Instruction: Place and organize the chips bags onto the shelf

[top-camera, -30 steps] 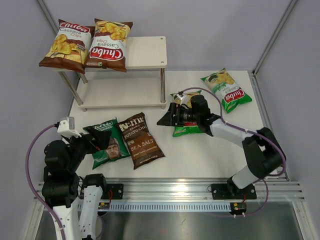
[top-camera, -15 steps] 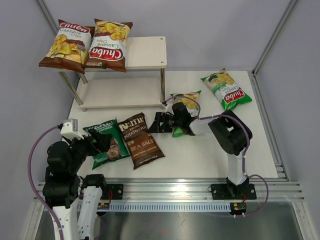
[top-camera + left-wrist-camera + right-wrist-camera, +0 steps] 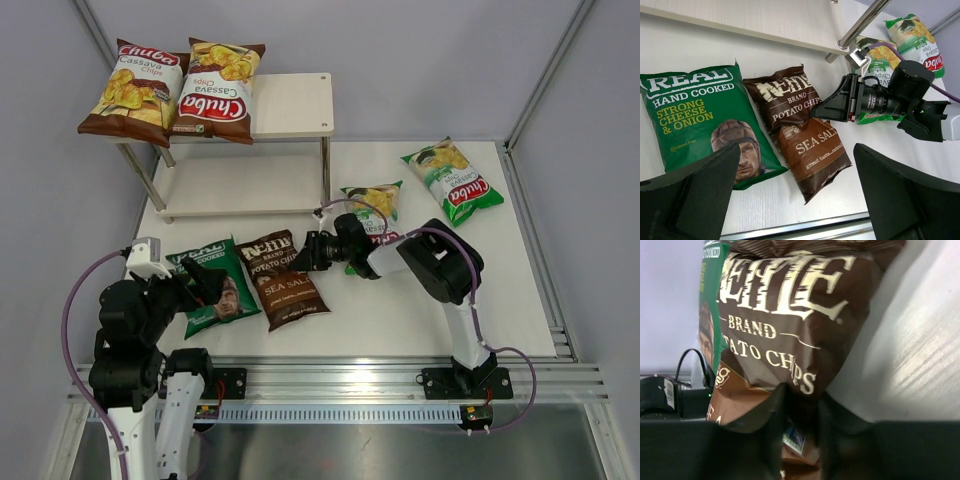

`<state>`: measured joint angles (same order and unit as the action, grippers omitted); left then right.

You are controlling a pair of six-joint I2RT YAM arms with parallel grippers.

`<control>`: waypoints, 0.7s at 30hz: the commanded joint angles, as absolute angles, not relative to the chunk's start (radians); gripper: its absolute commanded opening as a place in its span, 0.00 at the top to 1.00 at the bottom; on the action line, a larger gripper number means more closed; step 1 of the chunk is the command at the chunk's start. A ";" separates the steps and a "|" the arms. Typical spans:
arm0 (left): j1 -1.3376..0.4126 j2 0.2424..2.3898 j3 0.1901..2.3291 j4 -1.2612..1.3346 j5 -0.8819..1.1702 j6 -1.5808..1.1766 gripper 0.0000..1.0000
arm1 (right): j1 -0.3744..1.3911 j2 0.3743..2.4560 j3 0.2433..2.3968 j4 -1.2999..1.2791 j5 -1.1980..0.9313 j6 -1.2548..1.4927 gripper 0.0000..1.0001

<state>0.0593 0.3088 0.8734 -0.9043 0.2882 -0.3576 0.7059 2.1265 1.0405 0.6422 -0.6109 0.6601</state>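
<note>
The dark brown Kettle Sea Salt bag [image 3: 283,282] [image 3: 801,131] lies flat on the table. My right gripper [image 3: 306,252] [image 3: 802,402] is shut on the right edge of this bag [image 3: 790,315], with the foil pinched between its two black fingers. Beside it lies the dark green bag with a face [image 3: 215,290] [image 3: 700,117]. My left gripper [image 3: 196,284] [image 3: 796,152] hangs wide open above the dark green bag and holds nothing. Two brown Chuba bags [image 3: 135,88] [image 3: 216,92] lie on the shelf's top board [image 3: 295,105].
Two green Chuba bags lie on the table, one [image 3: 372,203] just behind the right arm, one [image 3: 455,180] at the far right. The shelf's lower board [image 3: 235,185] is bare. The shelf's metal leg [image 3: 325,175] stands close to the right gripper.
My right arm has swung left from over the green Chuba bag to the Kettle bag, and its jaws have closed on that bag's edge. The left arm has barely moved.
</note>
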 commanded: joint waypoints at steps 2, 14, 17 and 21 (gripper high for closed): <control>0.052 0.313 0.865 -0.853 0.305 -0.336 0.01 | 0.719 2.045 0.947 0.765 -0.537 0.696 0.72; 0.052 0.462 0.833 -0.809 0.514 -0.334 0.01 | 0.719 1.634 0.726 0.786 -0.220 0.845 0.96; 0.052 0.514 0.801 -0.747 0.577 -0.367 0.01 | 0.719 1.527 0.692 0.743 -0.122 0.883 0.96; 0.048 0.535 0.727 -0.579 0.676 -0.455 0.01 | 0.719 1.346 0.673 0.638 -0.008 0.902 0.97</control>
